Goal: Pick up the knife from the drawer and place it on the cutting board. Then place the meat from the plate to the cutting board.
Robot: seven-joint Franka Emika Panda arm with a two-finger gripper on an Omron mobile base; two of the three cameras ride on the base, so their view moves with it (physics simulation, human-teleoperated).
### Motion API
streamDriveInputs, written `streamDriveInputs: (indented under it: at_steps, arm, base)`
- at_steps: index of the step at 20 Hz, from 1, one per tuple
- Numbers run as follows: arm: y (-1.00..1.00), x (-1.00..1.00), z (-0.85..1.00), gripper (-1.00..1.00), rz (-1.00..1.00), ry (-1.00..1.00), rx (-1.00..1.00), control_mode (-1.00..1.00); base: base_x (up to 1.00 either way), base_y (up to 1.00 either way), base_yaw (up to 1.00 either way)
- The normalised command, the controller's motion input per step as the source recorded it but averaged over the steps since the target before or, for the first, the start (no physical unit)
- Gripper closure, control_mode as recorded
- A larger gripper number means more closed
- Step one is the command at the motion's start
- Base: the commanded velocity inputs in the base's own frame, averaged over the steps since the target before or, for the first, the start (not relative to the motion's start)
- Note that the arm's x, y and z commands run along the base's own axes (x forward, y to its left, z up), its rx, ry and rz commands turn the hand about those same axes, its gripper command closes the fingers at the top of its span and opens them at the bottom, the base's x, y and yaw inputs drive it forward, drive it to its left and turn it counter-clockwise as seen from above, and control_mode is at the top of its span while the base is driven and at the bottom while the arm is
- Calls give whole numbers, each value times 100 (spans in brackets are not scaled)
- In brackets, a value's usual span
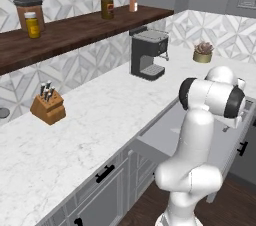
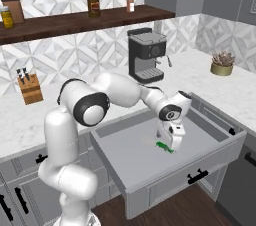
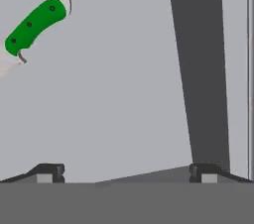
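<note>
A white marble counter (image 1: pixel 75 135) runs along a wall of grey-and-white patterned tile, with a dark wooden shelf (image 1: pixel 75 32) above it carrying jars. On the counter, beyond the pincer, stands a black and silver coffee machine (image 2: pixel 146 60); a tan knife block (image 2: pixel 30 89) sits far off to the pincer's left and a small potted plant (image 2: pixel 222 64) off to its right. Below the counter are grey cabinet doors with black bar handles.

The drawer (image 2: pixel 220 155) is pulled fully out of the cabinet front, its pale grey floor bare but for a knife. The white arm reaches down into it from the left.

The pincer (image 2: pixel 169 142) points down at the drawer floor with its jaws spread wide and nothing between them; in the hand view both dark fingertips (image 3: pixel 49 172) stand far apart at the bottom.

The knife (image 3: pixel 34 25) lies flat on the drawer floor just beside the pincer, outside the gap of the jaws, not touched. In the hand view its green handle slants at upper left, the blade running off the left edge.
</note>
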Motion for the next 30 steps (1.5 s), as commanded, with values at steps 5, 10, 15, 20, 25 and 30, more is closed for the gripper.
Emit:
streamDriveInputs:
  at_steps: [5, 10, 15, 20, 25, 30]
  arm:
    - [-1, 96, -70, -100, -40, 13, 1, -100]
    - [-19, 78, -73, -100, -26, 5, 0, -100]
    - [-11, 25, -57, -100, -13, 0, 0, -100]
    - [0, 0, -50, -100, -6, -3, 0, -100]
    - [0, 0, -40, -100, -2, -4, 0, -100]
    - [-11, 6, 5, -100, -7, -21, 0, -100]
  base:
    - [0, 0, 0]
    - [0, 0, 0]
    - [0, 0, 0]
    - [0, 0, 0]
    - [0, 0, 0]
    - [0, 0, 0]
